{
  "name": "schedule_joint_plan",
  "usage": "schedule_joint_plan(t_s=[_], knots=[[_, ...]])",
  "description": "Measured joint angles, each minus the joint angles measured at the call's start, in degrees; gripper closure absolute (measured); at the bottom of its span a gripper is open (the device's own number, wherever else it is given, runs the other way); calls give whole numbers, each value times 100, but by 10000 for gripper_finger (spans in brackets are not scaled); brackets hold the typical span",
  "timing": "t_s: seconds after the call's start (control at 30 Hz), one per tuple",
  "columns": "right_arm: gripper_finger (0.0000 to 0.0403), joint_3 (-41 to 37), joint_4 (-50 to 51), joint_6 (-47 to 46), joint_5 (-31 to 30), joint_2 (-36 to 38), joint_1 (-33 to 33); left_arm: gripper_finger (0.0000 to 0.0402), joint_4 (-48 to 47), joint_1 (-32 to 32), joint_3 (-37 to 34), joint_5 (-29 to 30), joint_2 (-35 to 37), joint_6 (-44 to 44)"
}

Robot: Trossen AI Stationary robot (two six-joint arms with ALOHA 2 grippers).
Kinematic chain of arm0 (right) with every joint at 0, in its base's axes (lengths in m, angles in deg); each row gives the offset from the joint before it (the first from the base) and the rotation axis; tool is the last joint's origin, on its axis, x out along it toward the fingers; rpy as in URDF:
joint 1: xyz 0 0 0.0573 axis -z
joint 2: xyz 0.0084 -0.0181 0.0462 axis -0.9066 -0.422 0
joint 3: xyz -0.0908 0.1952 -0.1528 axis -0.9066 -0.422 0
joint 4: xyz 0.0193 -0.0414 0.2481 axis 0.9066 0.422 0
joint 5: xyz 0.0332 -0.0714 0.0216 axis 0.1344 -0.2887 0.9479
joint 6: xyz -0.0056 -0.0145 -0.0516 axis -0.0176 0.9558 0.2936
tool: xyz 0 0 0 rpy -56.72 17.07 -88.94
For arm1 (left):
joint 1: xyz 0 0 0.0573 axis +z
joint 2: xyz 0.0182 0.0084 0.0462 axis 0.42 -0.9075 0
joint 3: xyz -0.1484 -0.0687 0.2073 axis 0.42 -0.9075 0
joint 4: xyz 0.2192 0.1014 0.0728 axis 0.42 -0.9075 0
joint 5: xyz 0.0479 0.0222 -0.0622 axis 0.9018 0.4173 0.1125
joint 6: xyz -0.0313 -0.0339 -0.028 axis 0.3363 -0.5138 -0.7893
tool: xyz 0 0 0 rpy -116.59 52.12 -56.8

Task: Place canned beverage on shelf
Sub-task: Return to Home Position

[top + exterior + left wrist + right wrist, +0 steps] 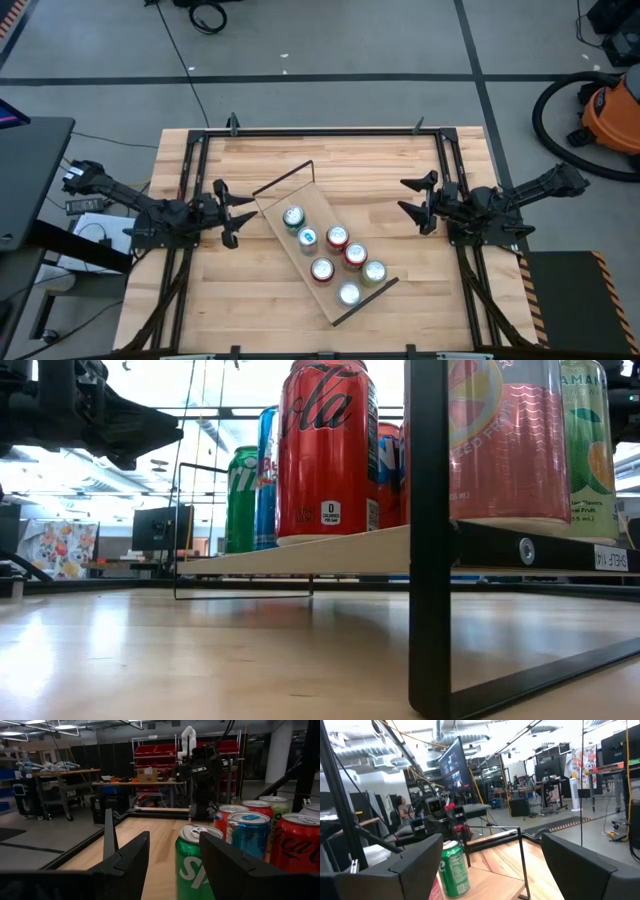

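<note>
Shelf [316, 205]: light-wood board, dark wire ends, diagonal at bench [400, 150] centre, seven cans [338, 237] upright on it. Left claw [232, 212] half open, near shelf end. Right claw [408, 200] wide, apart from shelf.

Grey floor [350, 45], orange vacuum [614, 112], rack of red bins [152, 750]

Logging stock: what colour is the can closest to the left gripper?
Green with white lettering; the can shows best in the left wrist view.

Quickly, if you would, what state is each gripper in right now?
Left gripper: half open, holding nothing.
Right gripper: open, holding nothing.
</note>
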Motion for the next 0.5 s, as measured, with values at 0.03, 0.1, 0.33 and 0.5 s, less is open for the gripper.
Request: schedule_joint_plan(t_s=[0.03,0.1,0.33,0.5], knots=[[55,0,6,0,1,-2,0,219,4,0,0,0,0,1],[55,0,3,-1,1,-1,2,219,3,0,0,0,0,0],[55,0,90,3,3,615,-104,219,3,0,-2,-2,0,4],[55,0,1349,-480,375,1536,-78,219,2,0,-2,-4,0,3]])
